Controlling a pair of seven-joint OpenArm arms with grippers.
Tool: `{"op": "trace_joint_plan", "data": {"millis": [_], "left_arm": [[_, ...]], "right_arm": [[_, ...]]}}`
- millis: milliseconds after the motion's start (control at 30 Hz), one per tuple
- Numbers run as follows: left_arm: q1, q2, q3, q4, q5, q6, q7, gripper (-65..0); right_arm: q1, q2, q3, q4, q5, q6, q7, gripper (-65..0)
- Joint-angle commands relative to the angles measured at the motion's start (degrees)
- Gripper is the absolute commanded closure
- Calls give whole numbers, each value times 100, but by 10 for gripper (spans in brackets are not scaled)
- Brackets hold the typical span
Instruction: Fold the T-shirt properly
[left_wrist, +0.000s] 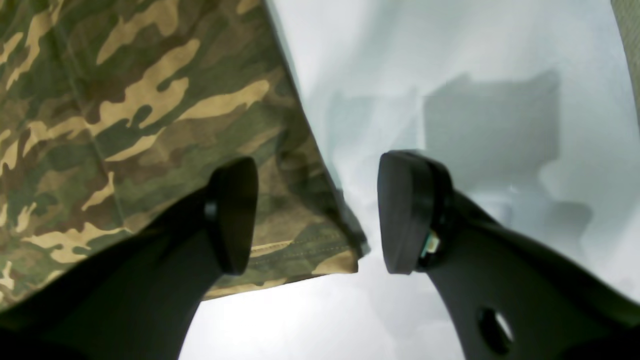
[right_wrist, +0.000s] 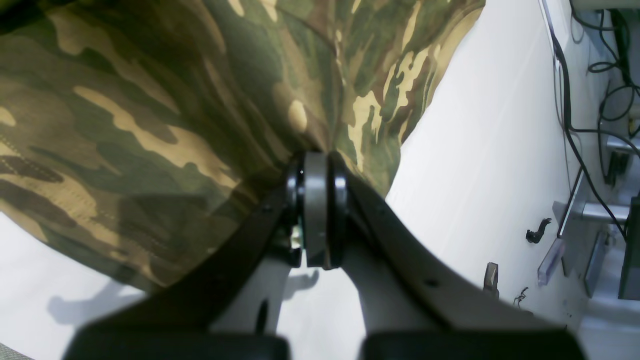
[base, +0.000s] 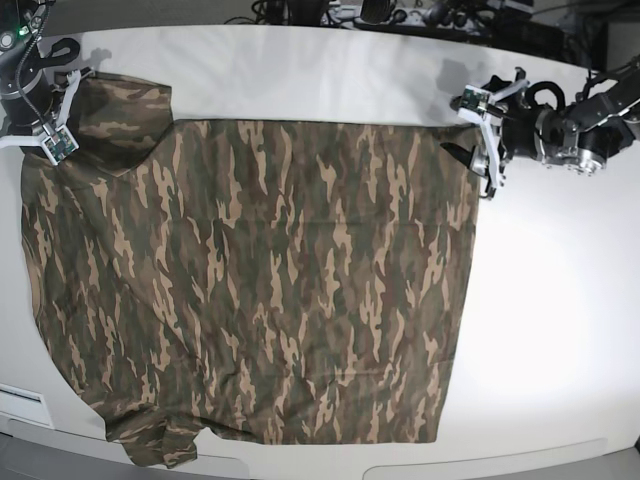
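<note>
1. On my base feed I see a white table (base: 560, 300) filling nearly the whole frame, with dark cables and equipment bunched along the top edge behind it.
2. In the right wrist feed, the right edge of the frame shows black cables (right_wrist: 575, 125) hanging down a pale wall and some metal brackets beside the tabletop.
3. The T-shirt (base: 260, 290) lies spread flat over the left and centre of the base frame, camouflage side up, reaching from the upper left down to the bottom edge; one sleeve sits at the upper left, another is bunched at the lower left.
4. My left gripper (left_wrist: 317, 215) sits at the upper right of the base frame, reaching in from the right edge, just at the shirt's upper right corner.
5. In its wrist feed the jaws stand wide apart: one finger (left_wrist: 232, 215) is over the cloth, the other over bare table, and the hemmed corner lies between them. It grasps nothing.
6. My right gripper (right_wrist: 317, 210) is at the upper left corner of the base frame, on the sleeve.
7. Its wrist feed shows the pads (right_wrist: 315, 200) pressed together on a pinch of camouflage cloth, which drapes away from the jaws toward the upper left.
</note>
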Motion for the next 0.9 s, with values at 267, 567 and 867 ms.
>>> {"op": "trace_joint_plan", "data": {"millis": [267,567,867], "left_arm": [[9,-358,44,96,660,-386,649,-390],[-269,-1106,44,461,879,-386,645,-390],[-254,-688,44,455,876,-386,470,-390]], "right_arm": [[-2,83,68,85,-74,-52,81,0],[0,83,68,85,-72,-55,81,0],[0,83,68,85,-72,-72,81,0]]}}
